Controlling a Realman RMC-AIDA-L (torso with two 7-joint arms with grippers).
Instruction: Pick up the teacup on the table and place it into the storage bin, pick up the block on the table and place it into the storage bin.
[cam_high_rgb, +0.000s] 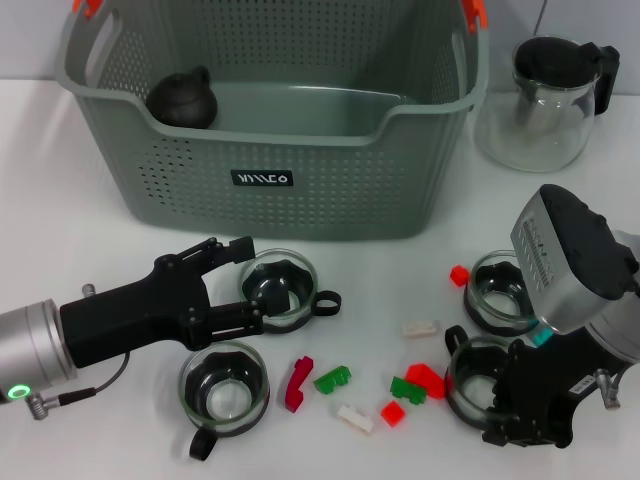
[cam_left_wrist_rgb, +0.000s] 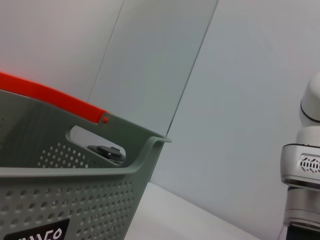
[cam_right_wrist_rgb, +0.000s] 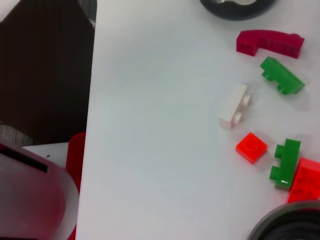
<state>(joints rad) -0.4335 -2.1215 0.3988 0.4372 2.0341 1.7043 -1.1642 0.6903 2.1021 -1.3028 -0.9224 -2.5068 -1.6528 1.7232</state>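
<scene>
My left gripper reaches in from nine o'clock, its fingers spread and, in my view, overlapping a glass teacup that stands on the white table just in front of the storage bin. I cannot tell whether the fingers touch the glass. The bin fills twelve o'clock and holds a dark round teapot in its left corner. A second teacup stands below my left arm at seven o'clock. Loose blocks lie at six o'clock: a dark red one, a green one, a white one. My right gripper sits at five o'clock beside another teacup; its state I cannot tell.
</scene>
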